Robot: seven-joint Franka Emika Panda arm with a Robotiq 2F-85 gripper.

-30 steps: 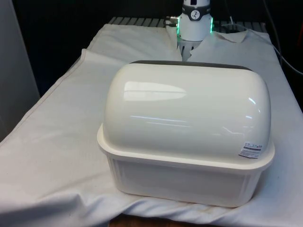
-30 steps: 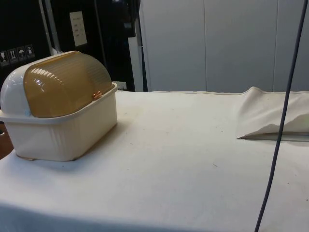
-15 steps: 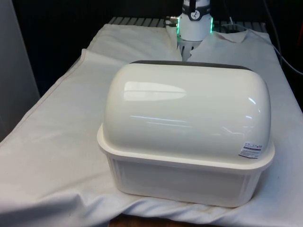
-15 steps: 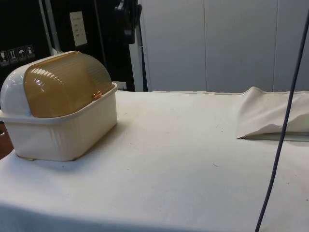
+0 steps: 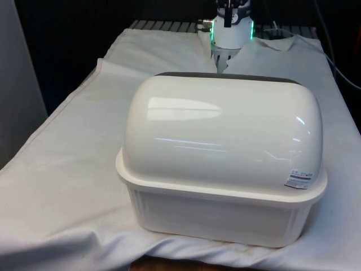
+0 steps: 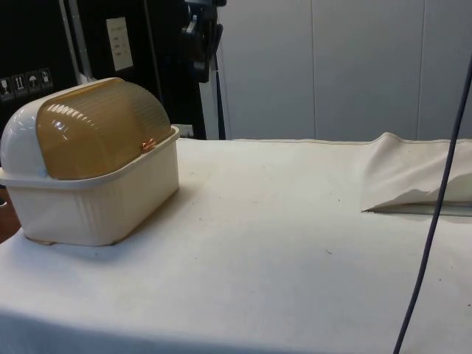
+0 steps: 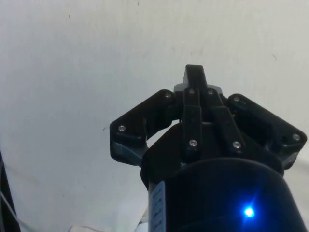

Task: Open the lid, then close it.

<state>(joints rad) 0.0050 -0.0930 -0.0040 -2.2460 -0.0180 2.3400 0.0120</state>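
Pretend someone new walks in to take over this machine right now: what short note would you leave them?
Gripper: shut, holding nothing, high above the white cloth and apart from the bread box.
Bread box: on the cloth; its cream back faces the front view.
Lid: amber roll-top, closed, small handle at its lower edge.
Done: nothing yet.
Left: reach the handle, roll the lid open, then close it.

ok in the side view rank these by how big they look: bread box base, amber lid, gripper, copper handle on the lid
1. Bread box base, largest.
2. Amber lid, a bit smaller than the base.
3. Gripper, though it hangs farther from the camera, so its true size is unsure.
4. Copper handle, smallest by far.
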